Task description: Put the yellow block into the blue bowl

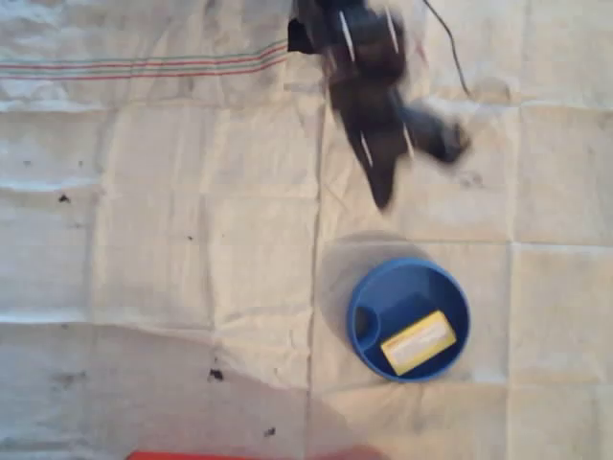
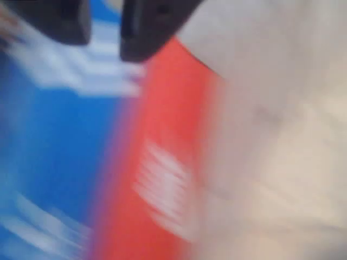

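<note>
In the overhead view the blue bowl [image 1: 365,309] stands on the cloth at the lower right of centre. The yellow block [image 1: 419,342] lies flat inside it, toward the near right side. My gripper [image 1: 388,190] on the dark arm is blurred with motion. It hangs over the cloth just beyond the bowl's far rim, apart from the bowl and the block. In the wrist view my gripper [image 2: 105,32] shows at the top left as two dark fingers [image 2: 157,21]. They are shut and nothing is held.
A pale creased cloth [image 1: 172,220] covers the table, with thin coloured stripes [image 1: 144,67] at the upper left. A red object [image 1: 249,455] shows at the bottom edge. A black cable [image 1: 450,48] runs off the top right. The wrist view is smeared into blue, red and pale bands.
</note>
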